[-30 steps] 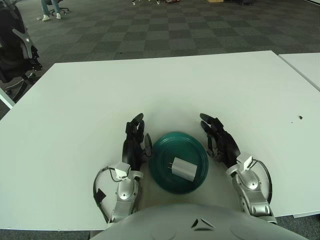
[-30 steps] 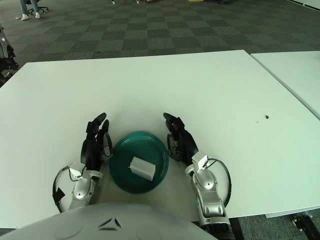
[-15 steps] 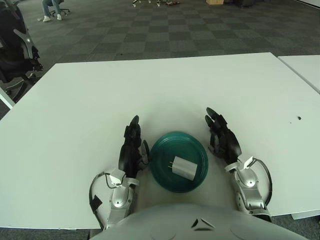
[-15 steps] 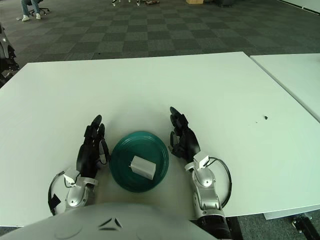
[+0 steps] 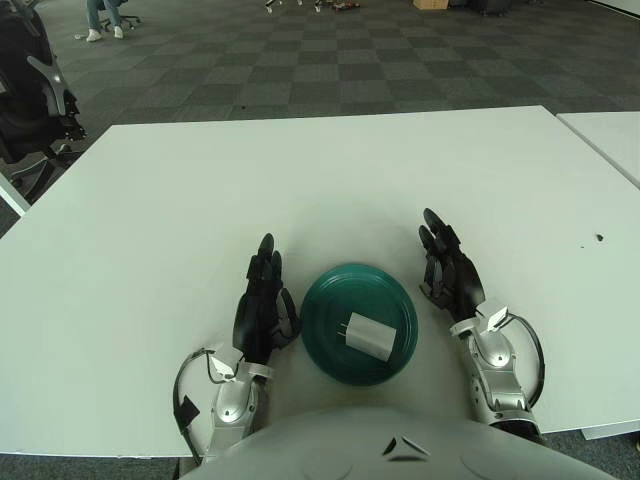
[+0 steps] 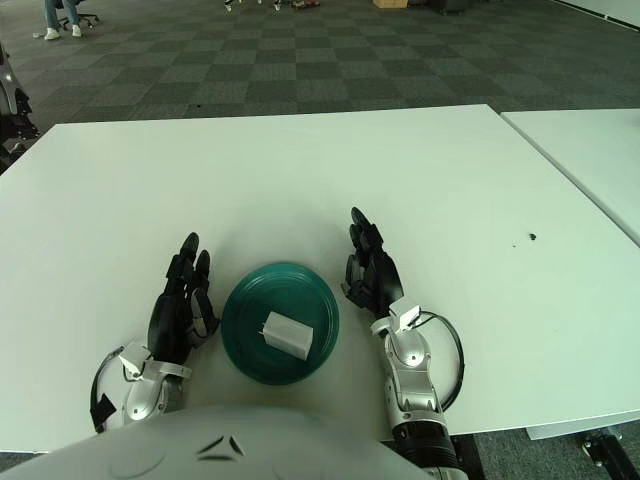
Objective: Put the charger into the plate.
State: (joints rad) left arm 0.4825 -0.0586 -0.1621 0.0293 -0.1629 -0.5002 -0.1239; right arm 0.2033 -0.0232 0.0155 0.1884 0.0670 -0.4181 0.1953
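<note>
Charger (image 5: 366, 336) lying inside teal plate (image 5: 330, 300), hands parked on either side.

Left hand (image 5: 262, 305) just above the worktop (image 5: 330, 170) just beside the plate's left rim, fingers (image 5: 265, 262) stretched forward and released, grasping nothing. Right hand (image 5: 452, 280) just beside the right rim, fingers (image 5: 436, 232) likewise extended and relaxed, holding nothing, apart from the plate. White, block-shaped charger resting slightly right of the plate's centre, tilted at an angle. White worktop, with a small dark speck (image 5: 599, 237) far to the right and a second white surface (image 5: 610, 125) abutting at the right edge. Beyond, dark checkered carpet (image 5: 330, 60), a black office chair (image 5: 30, 90) at far left, and someone's legs (image 5: 100, 15) at the top left corner.
</note>
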